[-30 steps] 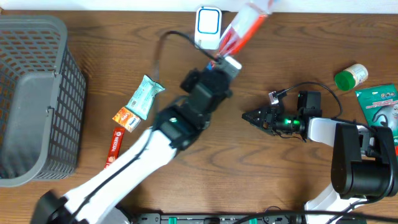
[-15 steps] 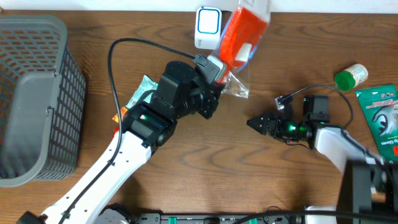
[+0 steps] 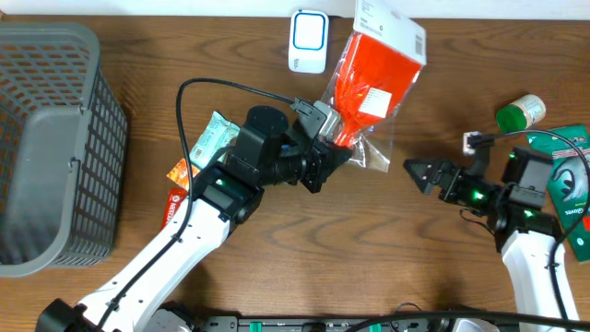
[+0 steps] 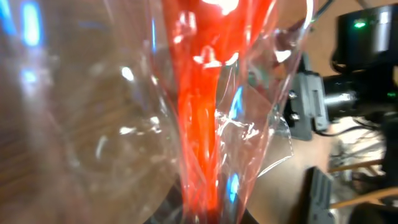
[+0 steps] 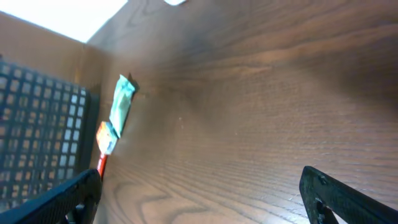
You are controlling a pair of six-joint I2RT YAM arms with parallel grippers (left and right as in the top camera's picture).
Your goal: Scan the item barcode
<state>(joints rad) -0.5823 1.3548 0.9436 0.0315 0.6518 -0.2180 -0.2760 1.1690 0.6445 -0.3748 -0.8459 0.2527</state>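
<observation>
The item, an orange packet (image 3: 378,65) in clear plastic with a white header card, is held up over the back of the table. My left gripper (image 3: 336,148) is shut on its lower clear end. In the left wrist view the orange packet (image 4: 205,93) fills the frame above the left gripper (image 4: 205,214). A white and blue scanner (image 3: 308,40) stands at the back edge, just left of the packet. My right gripper (image 3: 419,173) is open and empty, well above the wood to the right of the packet; in its own view the right gripper (image 5: 199,202) shows both fingertips wide apart.
A grey basket (image 3: 46,138) stands at the left. A green-white sachet (image 3: 214,140), a small orange pack (image 3: 184,173) and a red stick (image 3: 173,210) lie left of my left arm. A green-capped bottle (image 3: 519,113) and a green package (image 3: 567,166) sit at the right edge.
My left arm has swung the packet right and turned its broad face upward. My right arm has drawn back to the right and its jaws have widened.
</observation>
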